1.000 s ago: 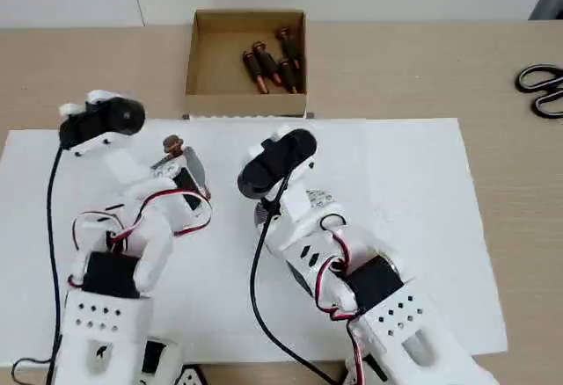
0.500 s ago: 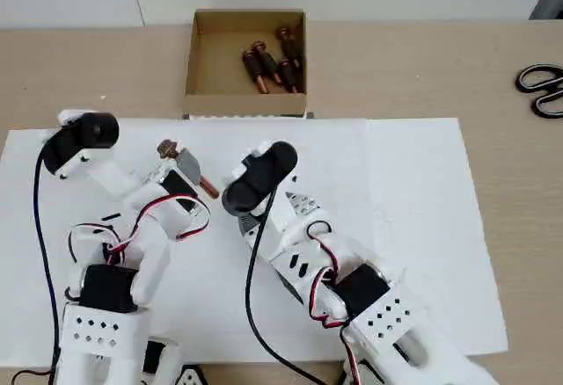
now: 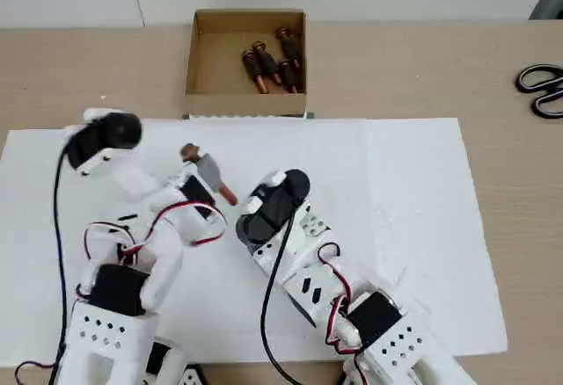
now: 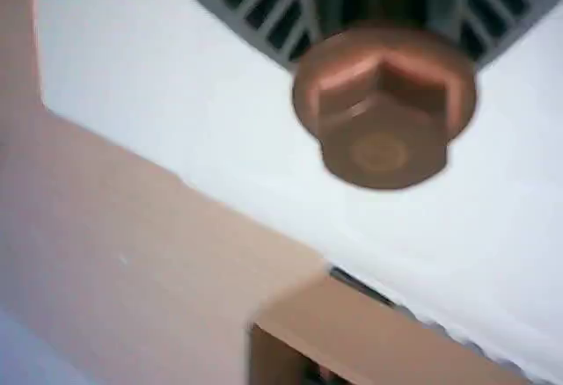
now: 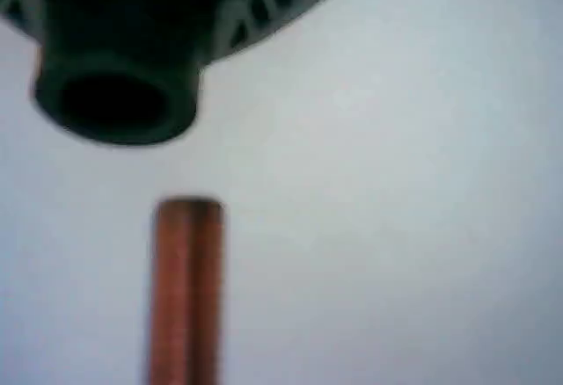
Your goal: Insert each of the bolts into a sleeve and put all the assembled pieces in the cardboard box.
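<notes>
Jaws of the left gripper (image 3: pixel 208 174) pinch a bolt (image 4: pixel 383 108) across its shaft, just behind the hexagonal copper head. In the high view the bolt lies slanted above the paper (image 3: pixel 422 227), head toward the box (image 3: pixel 246 104) and shaft (image 5: pixel 187 288) pointing at the right arm. The right gripper (image 5: pixel 132 7) is clamped on a black sleeve (image 5: pixel 114 95), whose open mouth sticks out past the ribbed grey fingers. The right wrist view shows the shaft's end near that mouth but apart from it, with a strip of white paper between them, and the shaft sits a little to one side of the opening. The bolt is not yet in the sleeve. Both arms hang over the paper, close together. The box stands on the table (image 3: pixel 422 69), touching the paper's far edge, and several assembled pieces (image 3: pixel 273 60) lie inside against its right wall. Scissors (image 3: pixel 541 86) lie at the table's far right.
</notes>
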Controlling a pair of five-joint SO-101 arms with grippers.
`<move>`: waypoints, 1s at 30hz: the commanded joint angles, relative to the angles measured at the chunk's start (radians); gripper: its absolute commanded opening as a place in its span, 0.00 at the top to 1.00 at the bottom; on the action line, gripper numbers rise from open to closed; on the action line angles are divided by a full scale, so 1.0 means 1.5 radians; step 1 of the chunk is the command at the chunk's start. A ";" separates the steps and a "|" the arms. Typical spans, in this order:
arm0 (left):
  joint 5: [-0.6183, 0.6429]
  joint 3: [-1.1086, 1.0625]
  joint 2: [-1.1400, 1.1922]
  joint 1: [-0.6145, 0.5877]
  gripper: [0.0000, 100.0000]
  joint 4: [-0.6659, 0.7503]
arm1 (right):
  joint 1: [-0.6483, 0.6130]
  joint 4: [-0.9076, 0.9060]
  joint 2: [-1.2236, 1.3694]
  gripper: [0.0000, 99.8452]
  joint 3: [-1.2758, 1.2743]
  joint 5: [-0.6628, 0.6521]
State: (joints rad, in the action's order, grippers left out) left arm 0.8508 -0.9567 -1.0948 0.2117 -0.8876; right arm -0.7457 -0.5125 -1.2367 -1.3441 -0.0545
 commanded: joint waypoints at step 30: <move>-0.052 0.008 -0.015 0.101 0.99 0.004 | -0.005 0.015 -0.035 1.00 -0.004 -0.008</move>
State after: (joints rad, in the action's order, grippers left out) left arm 0.8109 -0.9567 -1.0978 0.3406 -0.8815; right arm -0.7426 -0.5125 -1.2674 -1.3579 -0.0575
